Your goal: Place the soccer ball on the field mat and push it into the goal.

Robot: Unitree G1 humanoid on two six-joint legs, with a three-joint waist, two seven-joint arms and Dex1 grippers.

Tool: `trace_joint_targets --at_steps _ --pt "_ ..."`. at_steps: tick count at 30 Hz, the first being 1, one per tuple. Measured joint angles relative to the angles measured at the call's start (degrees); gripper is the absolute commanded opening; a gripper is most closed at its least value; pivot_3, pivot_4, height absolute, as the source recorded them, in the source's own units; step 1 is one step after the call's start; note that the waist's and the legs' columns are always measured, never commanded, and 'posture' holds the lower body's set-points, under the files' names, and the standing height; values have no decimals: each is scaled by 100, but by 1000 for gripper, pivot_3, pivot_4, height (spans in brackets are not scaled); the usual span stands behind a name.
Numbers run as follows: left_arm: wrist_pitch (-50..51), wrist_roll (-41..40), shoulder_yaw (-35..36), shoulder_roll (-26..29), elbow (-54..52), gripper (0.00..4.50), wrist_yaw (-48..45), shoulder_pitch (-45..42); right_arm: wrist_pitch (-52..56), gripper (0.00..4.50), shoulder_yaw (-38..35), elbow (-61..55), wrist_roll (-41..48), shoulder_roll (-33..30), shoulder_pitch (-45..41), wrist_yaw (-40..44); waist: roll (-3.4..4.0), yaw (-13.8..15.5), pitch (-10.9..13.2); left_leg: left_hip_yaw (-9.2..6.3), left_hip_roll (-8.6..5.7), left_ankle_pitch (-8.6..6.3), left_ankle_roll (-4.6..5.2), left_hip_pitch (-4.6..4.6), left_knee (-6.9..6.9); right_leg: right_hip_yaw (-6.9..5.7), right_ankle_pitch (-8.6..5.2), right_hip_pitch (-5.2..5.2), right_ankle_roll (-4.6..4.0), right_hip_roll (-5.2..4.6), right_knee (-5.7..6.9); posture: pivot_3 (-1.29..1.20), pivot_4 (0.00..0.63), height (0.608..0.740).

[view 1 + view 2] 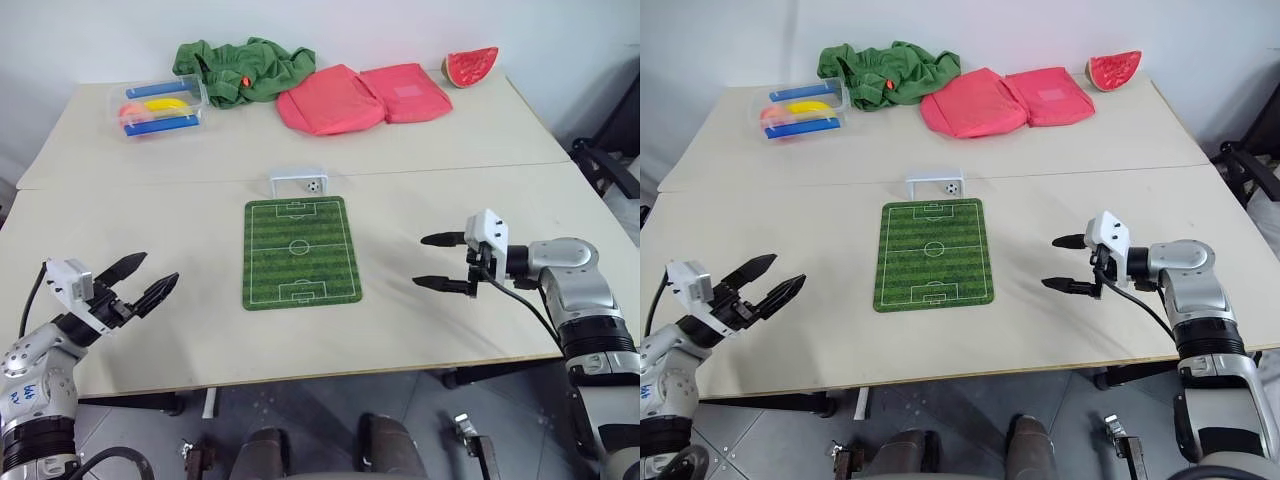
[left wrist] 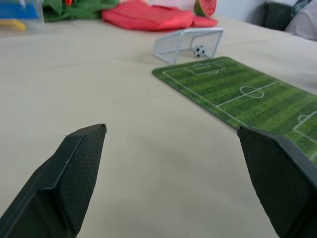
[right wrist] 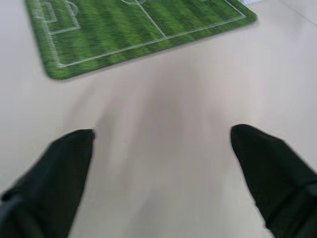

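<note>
You see flat green striped field mat [image 1: 300, 252] at centre of beige table [image 1: 450, 150]. Small white frame goal [image 1: 298, 183] touches mat's far edge. Left gripper [image 1: 148, 281], right gripper [image 1: 432, 262]: both empty, fingers spread, flanking mat. Tiny black-and-white soccer ball [image 1: 314, 186] sits inside goal.

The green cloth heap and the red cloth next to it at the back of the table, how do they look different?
The green cloth is crumpled into a loose, lumpy heap; the red cloth is folded into flat, neat pads. The green one lies against the clear tray with blue bars, while the red one lies nearer the watermelon slice. The green heap has a small orange spot showing in it; the red is plain. Both are soft fabric along the table's far edge, touching each other.
</note>
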Motion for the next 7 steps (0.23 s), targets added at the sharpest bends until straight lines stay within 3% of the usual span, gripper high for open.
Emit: trace_joint_targets --at_steps 7 --pt "35 -22 350 157 212 4500 -8 87 -279 4487 -288 444 76 -100 -8 141 0 107 0 1 1 0 0 0 2 0 0 0 0 0 1 0 150 740"
